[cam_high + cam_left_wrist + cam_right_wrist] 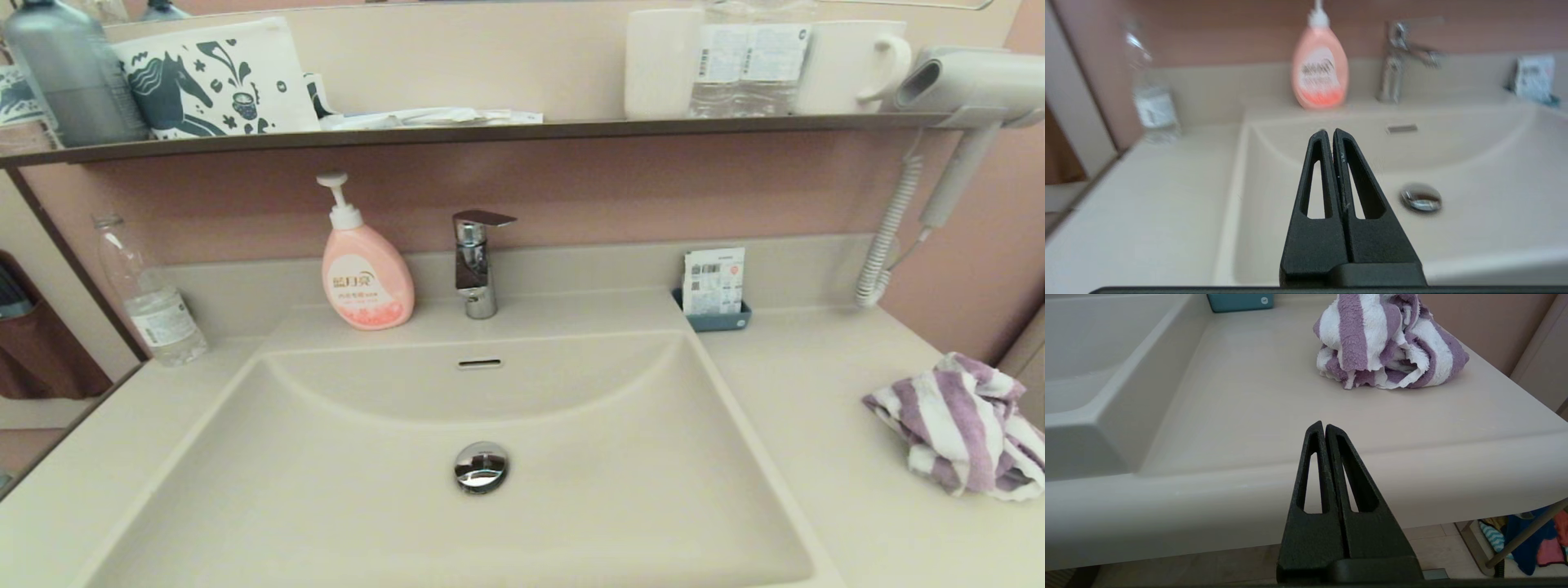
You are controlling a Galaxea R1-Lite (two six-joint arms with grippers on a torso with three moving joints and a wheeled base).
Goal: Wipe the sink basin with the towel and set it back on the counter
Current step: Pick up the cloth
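While the pink soap bottle [366, 278] beside the faucet [476, 261] carries a label in characters we cannot read, the card in the small blue holder [713, 286] shows only tiny print and a code square, also illegible to us. On the dark shelf [490, 131] a pouch with a horse drawing [216, 82] leans near a grey bottle [69, 73].

We see the purple-and-white striped towel [963, 433] crumpled on the counter [816, 384] at the right, close to the side wall and well apart from the sink basin [408, 506]. Our right gripper [1325, 426] has its jaws pressed together, holding nothing, and hangs just off the counter's rounded front edge, with bare counter between it and the towel [1384, 343]. Our left gripper [1329, 132] is likewise closed and empty, poised above the basin's left front part, with the chrome drain plug [1421, 198] near it. Both sides of the basin offer flat counter.
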